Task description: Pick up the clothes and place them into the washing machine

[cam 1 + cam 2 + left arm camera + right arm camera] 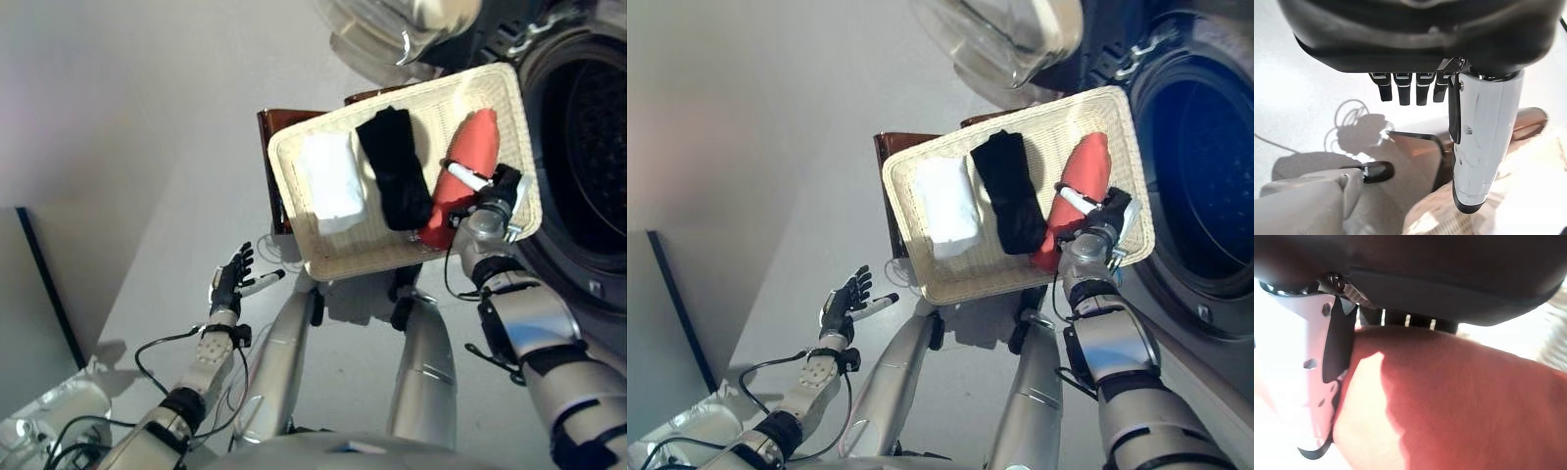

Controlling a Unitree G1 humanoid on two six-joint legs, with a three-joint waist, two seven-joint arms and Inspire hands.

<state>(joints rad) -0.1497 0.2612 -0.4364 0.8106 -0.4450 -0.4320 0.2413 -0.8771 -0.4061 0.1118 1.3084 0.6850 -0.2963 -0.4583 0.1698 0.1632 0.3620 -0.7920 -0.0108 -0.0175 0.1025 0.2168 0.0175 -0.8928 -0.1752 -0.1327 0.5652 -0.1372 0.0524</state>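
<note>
A shallow wicker basket (338,247) sits tilted on a dark brown box (265,127) beside the washing machine's open drum (588,147). In it lie a folded white cloth (331,178), a black cloth (397,171) and a red cloth (477,142) nearest the drum. My right hand (496,194) is in the basket, closed on the red cloth: in the right wrist view the white-covered thumb (1312,382) presses its side and the fingers curl behind the red cloth (1459,401). My left hand (231,279) hangs open and empty over the floor, left of the basket.
The machine's glass door (392,29) stands open above the basket's far edge. The left wrist view shows the brown box (1420,152) and the basket's edge (1528,196) past my straight fingers (1408,90). Grey floor lies to the left.
</note>
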